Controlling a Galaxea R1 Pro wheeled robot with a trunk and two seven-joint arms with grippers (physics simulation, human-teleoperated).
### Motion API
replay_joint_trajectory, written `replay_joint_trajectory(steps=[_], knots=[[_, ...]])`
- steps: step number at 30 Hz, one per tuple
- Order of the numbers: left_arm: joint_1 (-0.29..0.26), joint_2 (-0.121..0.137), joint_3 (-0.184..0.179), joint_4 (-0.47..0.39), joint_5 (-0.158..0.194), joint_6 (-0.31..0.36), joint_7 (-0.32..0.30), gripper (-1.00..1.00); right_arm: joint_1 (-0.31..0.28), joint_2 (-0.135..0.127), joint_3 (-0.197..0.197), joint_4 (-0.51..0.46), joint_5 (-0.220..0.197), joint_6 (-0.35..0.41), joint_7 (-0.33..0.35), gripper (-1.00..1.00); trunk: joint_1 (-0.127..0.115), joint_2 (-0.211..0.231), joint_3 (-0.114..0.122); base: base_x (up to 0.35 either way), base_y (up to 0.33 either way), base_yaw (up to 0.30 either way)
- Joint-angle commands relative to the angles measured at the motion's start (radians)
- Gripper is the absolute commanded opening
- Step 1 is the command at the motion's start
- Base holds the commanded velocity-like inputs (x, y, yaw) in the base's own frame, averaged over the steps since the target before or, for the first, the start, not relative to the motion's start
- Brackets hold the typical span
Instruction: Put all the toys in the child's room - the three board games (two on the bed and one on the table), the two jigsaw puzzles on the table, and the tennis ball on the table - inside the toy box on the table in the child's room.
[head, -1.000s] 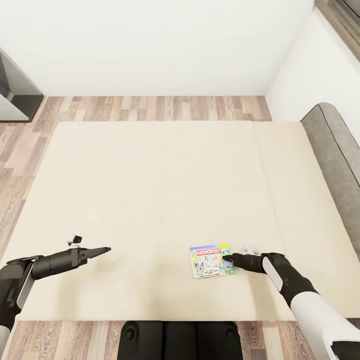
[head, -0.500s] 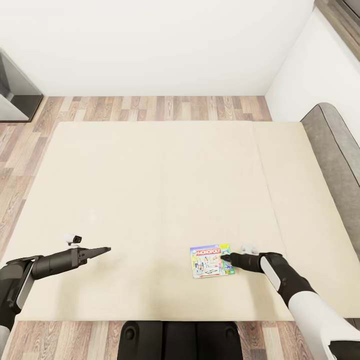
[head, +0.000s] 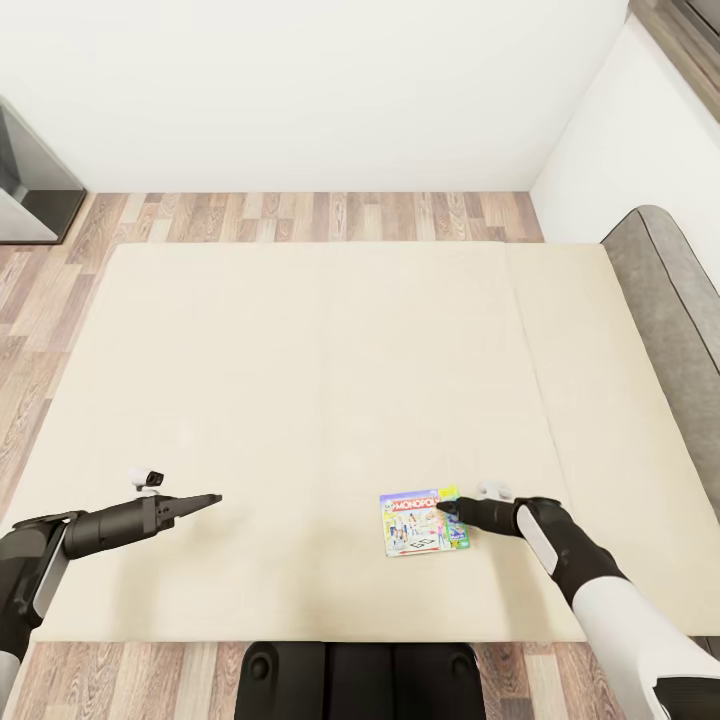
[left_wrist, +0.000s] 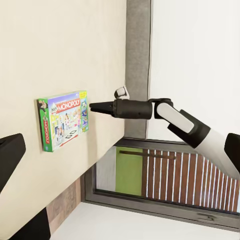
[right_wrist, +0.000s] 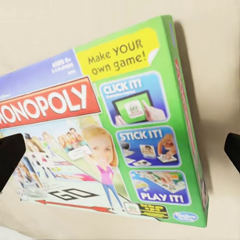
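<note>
Beige mattress of the bed (head: 300, 380) spreads wide beneath me, with wood-plank floor (head: 320, 215) beyond its far edge, white walls behind, and the low grey headboard (head: 670, 290) running along my right side. One board game (head: 423, 521), a flat box with a red MONOPOLY banner and a green edge, lies flat on the mattress near the bed's near edge, toward the headboard side.

My right gripper (head: 447, 511) hangs at the box's right edge, tips over its green border; whether they touch the cover I cannot tell. In my right wrist view the box (right_wrist: 107, 130) sits between my two dark fingertips (right_wrist: 10, 157), which stand wide apart, one at each side of the frame, so those jaws are spread and hold nothing.

My left gripper (head: 205, 498) hovers over bare mattress, well apart from the game. Its tips look drawn together to a point in the head view, yet my left wrist view shows dark fingers (left_wrist: 9, 156) with a gap, so I cannot tell how far those jaws stand open. Nothing is in them.
</note>
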Motion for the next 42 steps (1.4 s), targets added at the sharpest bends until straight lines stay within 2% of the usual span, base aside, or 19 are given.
replay_joint_trajectory(steps=[1, 11, 28, 42], knots=[[0.0, 0.0, 0.0, 0.0, 0.0, 0.011, -0.004, 1.0, 0.0, -0.001, 0.004, -0.005, -0.003, 0.004, 0.0, 1.0, 0.001, -0.002, -0.001, 0.0, 0.0, 0.0], [0.0, 0.0, -0.001, 0.0, 0.0, 0.011, -0.004, 1.0, -0.001, 0.0, 0.004, -0.021, -0.001, 0.004, 0.0, 1.0, 0.001, -0.002, -0.001, 0.0, 0.0, 0.0], [0.0, -0.001, -0.001, 0.0, -0.001, 0.011, -0.004, 1.0, -0.002, 0.026, 0.007, -0.024, 0.011, 0.002, 0.001, 1.0, 0.001, -0.002, -0.001, 0.0, 0.0, 0.0], [0.0, 0.0, 0.0, -0.002, 0.0, 0.01, -0.004, 1.0, -0.005, 0.027, 0.007, -0.03, 0.011, 0.002, 0.001, 1.0, 0.001, -0.002, -0.005, 0.0, 0.0, 0.0]])
